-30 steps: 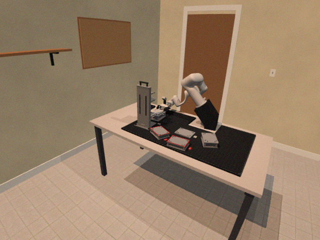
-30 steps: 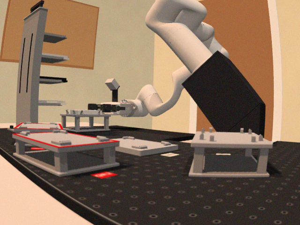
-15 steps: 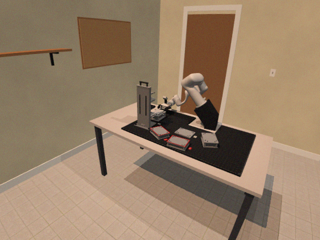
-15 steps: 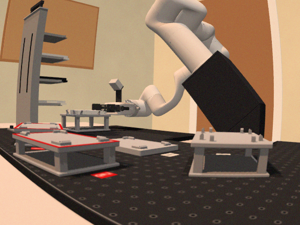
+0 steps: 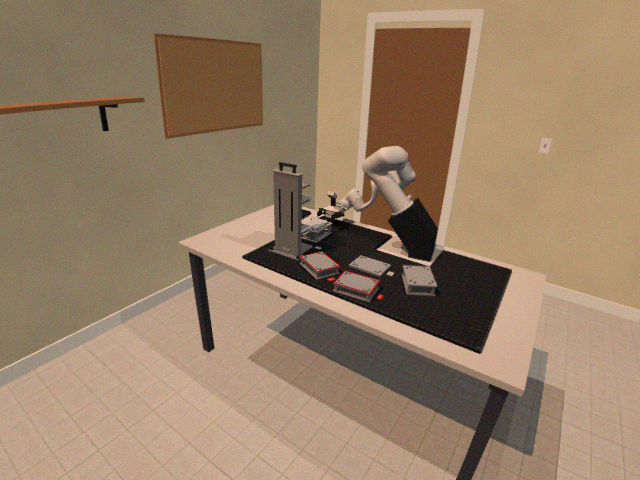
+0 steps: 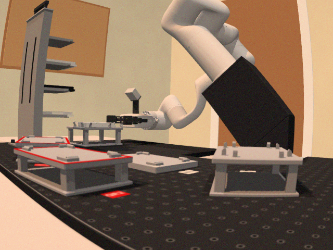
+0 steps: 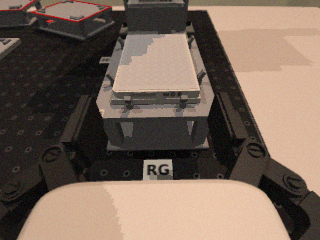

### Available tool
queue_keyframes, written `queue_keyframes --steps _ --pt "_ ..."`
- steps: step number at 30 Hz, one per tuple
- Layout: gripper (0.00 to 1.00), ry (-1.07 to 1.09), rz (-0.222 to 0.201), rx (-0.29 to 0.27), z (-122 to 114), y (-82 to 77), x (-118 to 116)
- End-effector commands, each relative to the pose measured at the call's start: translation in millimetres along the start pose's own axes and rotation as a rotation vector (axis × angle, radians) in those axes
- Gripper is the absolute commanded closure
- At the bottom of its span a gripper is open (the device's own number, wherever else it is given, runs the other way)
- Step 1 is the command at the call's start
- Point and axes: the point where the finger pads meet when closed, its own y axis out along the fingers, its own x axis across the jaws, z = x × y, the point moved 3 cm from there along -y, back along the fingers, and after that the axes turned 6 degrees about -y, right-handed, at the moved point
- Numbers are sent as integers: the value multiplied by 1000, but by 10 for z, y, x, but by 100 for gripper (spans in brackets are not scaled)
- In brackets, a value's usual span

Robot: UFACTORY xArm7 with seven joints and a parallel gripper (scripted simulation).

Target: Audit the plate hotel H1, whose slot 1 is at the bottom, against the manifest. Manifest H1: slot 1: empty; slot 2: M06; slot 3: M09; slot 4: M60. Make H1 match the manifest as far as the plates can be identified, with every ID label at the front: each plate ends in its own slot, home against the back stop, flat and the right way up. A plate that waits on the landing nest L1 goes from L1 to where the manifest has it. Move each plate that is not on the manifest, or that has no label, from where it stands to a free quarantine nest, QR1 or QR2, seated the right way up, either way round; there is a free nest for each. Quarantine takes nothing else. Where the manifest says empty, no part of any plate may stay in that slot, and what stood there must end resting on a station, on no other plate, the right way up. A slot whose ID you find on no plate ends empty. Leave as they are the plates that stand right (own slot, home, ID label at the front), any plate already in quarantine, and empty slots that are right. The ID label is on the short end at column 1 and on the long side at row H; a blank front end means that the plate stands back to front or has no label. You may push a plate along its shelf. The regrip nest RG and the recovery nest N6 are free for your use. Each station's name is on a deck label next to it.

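Observation:
The hotel H1 point(image 6: 32, 72) stands at the left of the mat, also in the top view point(image 5: 287, 211). Its second level holds a dark flat plate point(image 6: 59, 87); a pale plate point(image 6: 58, 114) lies at the bottom level. The third level holds a pale plate; the top shelf looks bare from this side. A white plate point(image 7: 155, 65) lies flat on the RG nest point(image 7: 155, 125), with a small label on its near end that I cannot read. My gripper point(image 7: 154, 107) is open, its fingertips short of the plate's near end and not touching it. It also shows in the exterior view point(image 6: 113, 118).
Two red-rimmed nests point(image 6: 69, 158) point(image 6: 40, 139) stand at the front left, both without plates. A low flat nest point(image 6: 161, 161) lies mid-mat and a taller post nest point(image 6: 255, 166) at the right. The arm's black base point(image 6: 250, 107) rises behind.

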Motion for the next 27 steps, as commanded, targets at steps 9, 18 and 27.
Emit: queue_keyframes --steps 9,18,27 --pt "0 -2 0 -2 6 -124 8" --pt "0 -2 0 -2 6 -124 8" --pt "0 -2 0 -2 59 -122 14"
